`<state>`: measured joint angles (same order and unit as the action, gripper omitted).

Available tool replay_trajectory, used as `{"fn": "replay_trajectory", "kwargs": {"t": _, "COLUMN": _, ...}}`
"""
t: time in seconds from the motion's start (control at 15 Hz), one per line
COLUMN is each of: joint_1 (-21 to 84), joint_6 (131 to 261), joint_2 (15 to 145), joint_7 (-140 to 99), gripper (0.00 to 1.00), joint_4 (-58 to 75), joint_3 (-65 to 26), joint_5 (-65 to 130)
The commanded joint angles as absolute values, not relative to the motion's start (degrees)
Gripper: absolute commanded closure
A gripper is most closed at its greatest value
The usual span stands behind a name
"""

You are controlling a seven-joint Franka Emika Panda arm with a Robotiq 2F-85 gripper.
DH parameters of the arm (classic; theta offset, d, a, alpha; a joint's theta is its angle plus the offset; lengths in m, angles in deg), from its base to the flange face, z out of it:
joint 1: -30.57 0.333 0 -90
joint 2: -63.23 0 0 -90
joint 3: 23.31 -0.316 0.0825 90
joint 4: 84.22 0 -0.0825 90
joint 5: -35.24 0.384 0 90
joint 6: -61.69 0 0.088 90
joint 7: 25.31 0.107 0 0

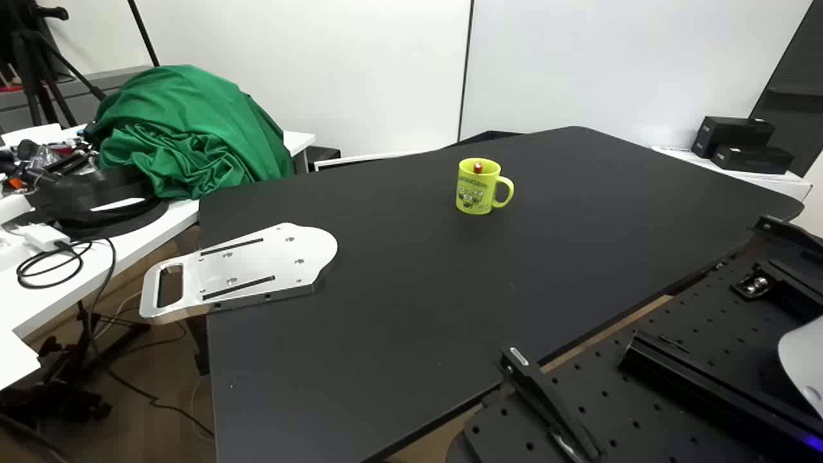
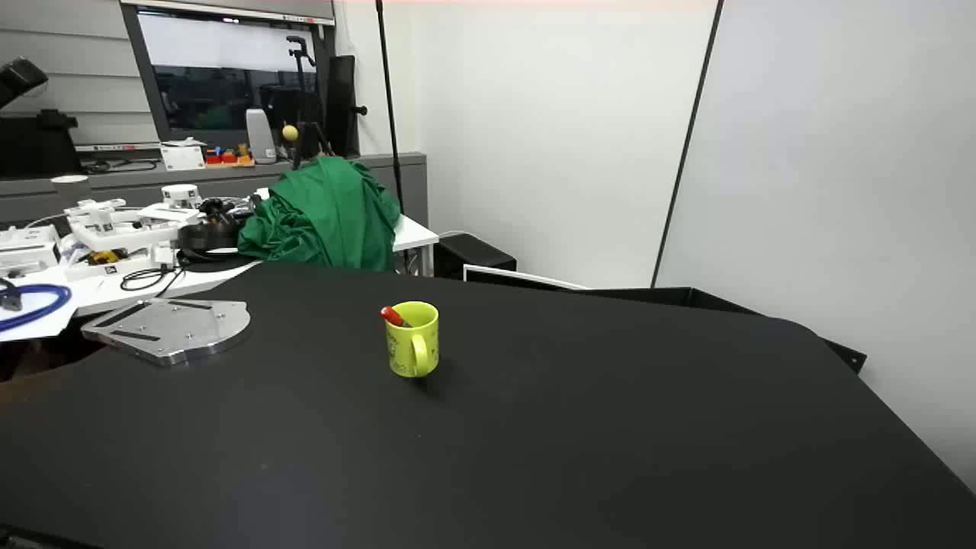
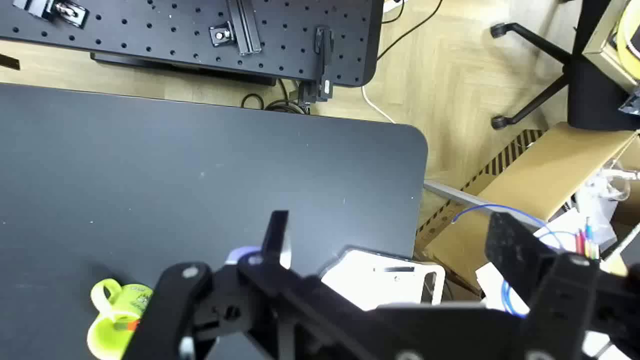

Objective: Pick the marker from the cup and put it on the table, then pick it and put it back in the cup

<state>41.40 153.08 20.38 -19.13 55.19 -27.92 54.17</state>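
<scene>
The yellow-green cup [image 1: 469, 202] stands upright on the black table [image 1: 386, 308] and shows in both exterior views, also here [image 2: 402, 354]. The marker [image 1: 478, 168] stands in the cup, with its red end [image 2: 393, 316] leaning out over the rim. Its lower part is hidden inside the cup. In the wrist view the cup [image 3: 102, 342] is at the lower left, with the marker's orange-red end [image 3: 132, 325] partly covered by the gripper. My gripper [image 3: 392, 218] is open and empty, its fingers wide apart, above the table and away from the cup. It is out of both exterior views.
A silver metal plate [image 1: 257, 263] with a handle slot overhangs the table's edge. A white table with a green cloth [image 1: 186, 135] and clutter stands beside it. A perforated black board [image 1: 617, 411] lies along the near edge. A cardboard box [image 3: 540, 170] stands on the floor.
</scene>
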Motion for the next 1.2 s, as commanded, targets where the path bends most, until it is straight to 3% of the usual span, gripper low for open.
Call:
{"fn": "replay_trajectory", "kwargs": {"t": 0.0, "joint_1": 39.8, "joint_6": 152.7, "joint_2": 20.4, "joint_7": -19.9, "gripper": 0.0, "joint_4": 55.0, "joint_3": -29.0, "joint_5": 54.8}}
{"fn": "replay_trajectory", "kwargs": {"t": 1.13, "joint_1": 39.7, "joint_6": 156.1, "joint_2": 24.4, "joint_7": -26.0, "gripper": 0.0, "joint_4": 52.7, "joint_3": -29.1, "joint_5": 51.4}}
